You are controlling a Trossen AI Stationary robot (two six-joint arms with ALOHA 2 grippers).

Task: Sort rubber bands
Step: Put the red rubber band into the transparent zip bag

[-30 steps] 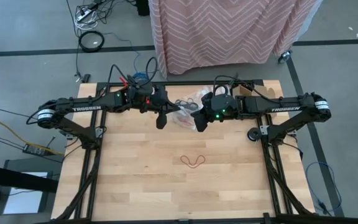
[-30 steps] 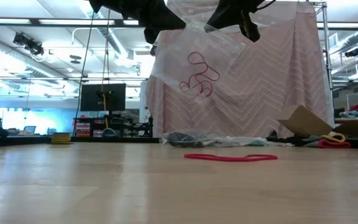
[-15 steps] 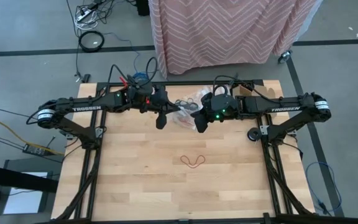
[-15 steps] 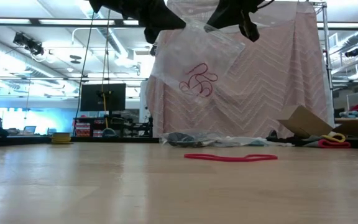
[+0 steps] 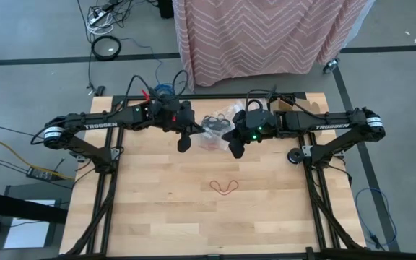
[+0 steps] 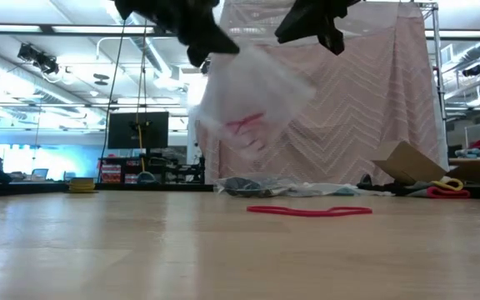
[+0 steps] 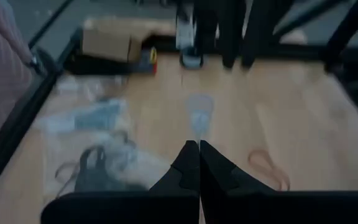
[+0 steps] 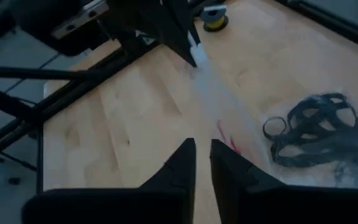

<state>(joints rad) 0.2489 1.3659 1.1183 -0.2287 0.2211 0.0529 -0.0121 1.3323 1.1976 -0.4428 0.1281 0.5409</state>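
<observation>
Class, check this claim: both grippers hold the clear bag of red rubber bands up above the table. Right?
Not quite. Only the left gripper holds the clear bag with the red rubber bands; the low view shows the right gripper apart from it, slightly open.

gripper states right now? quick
Left gripper: shut on the plastic bag with red rubber bands, held up over the table.
Right gripper: fingers slightly open, holding nothing.

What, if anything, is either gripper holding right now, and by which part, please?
The left gripper pinches the clear plastic bag by its upper corner; the right gripper, slightly parted, holds nothing.
</observation>
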